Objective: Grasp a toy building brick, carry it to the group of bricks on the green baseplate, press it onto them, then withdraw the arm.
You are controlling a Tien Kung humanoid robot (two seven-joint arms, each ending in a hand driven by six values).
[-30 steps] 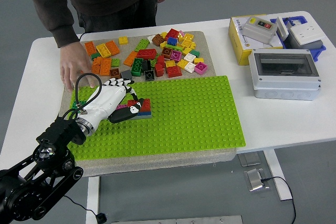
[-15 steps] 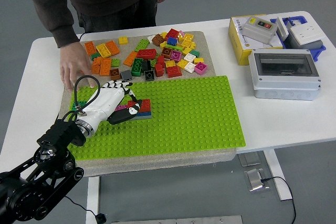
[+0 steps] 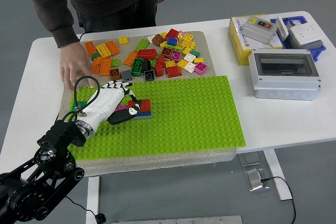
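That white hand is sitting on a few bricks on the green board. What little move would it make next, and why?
Probably a short downward press, then let go. The left hand has its fingers around the small stack of bricks on the green baseplate, and its thumb lies on top. That looks like seating a brick, not yet withdrawing. The loose bricks lie beyond, untouched.

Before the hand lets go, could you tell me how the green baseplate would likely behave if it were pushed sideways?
The green baseplate looks thin, flat and rigid, so it would likely slide rather than tip. It lies on a grey mat, which probably adds grip. A person's hand rests by its far left corner, perhaps steadying it.
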